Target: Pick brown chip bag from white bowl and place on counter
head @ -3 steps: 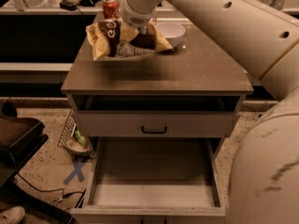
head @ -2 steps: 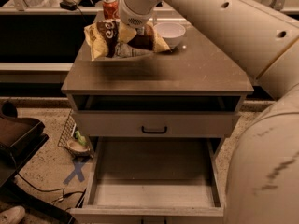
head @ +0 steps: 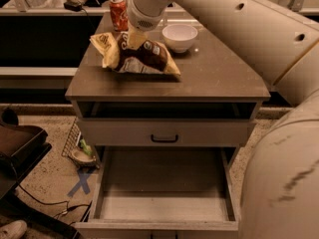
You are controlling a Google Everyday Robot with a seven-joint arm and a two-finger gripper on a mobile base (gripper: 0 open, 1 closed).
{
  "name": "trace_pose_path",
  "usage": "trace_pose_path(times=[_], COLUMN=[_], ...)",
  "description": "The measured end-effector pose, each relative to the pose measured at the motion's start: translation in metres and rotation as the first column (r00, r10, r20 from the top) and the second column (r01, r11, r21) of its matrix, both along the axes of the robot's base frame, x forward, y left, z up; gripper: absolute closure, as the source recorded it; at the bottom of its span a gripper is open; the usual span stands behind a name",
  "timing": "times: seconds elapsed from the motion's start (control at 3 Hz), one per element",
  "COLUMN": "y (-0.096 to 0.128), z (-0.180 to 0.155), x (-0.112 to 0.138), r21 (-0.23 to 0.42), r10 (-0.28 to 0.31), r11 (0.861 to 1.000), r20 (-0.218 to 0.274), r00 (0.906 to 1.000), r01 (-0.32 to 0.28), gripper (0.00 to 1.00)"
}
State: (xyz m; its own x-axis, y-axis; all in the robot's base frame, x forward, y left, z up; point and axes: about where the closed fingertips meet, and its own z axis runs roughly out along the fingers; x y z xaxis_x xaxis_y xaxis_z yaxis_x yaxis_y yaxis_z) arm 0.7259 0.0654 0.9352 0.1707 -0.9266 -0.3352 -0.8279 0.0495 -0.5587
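**Bag moved away from the bowl and down toward the counter middle**

Compared with a second ago, the crinkly brown chip bag with tan-yellow ends (head: pixel 142 56) has come forward and lower. It no longer covers the small glossy white bowl (head: pixel 179 44), which now stands empty at the back.

The gripper (head: pixel 135 38) is directly above the bag and is opening to let it go. The bag's lower edge is at the flat grey-brown counter (head: pixel 214 78); whether it already rests there or hangs just over it cannot be told.

So the picking part seems done. What is left is probably to lift away.

For room, the orange-red soda can (head: pixel 118 14) stands near behind the bag. The bag's left end is near the counter's left edge, while the right and front parts are bare. Below, the bottom drawer (head: pixel 164 193) is pulled open.
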Motion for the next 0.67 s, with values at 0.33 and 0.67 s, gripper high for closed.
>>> trace_pose_path(times=[0.33,0.67], y=[0.0012,0.0012], z=[-0.002,-0.002], x=[-0.0001,-0.0001], r21=[-0.001,-0.001], r10=[0.002,0.002], r11=[1.0,1.0], r20=[-0.003,-0.003], r00=[1.0,1.0], r01=[-0.002,-0.002], gripper=[0.0,0.0])
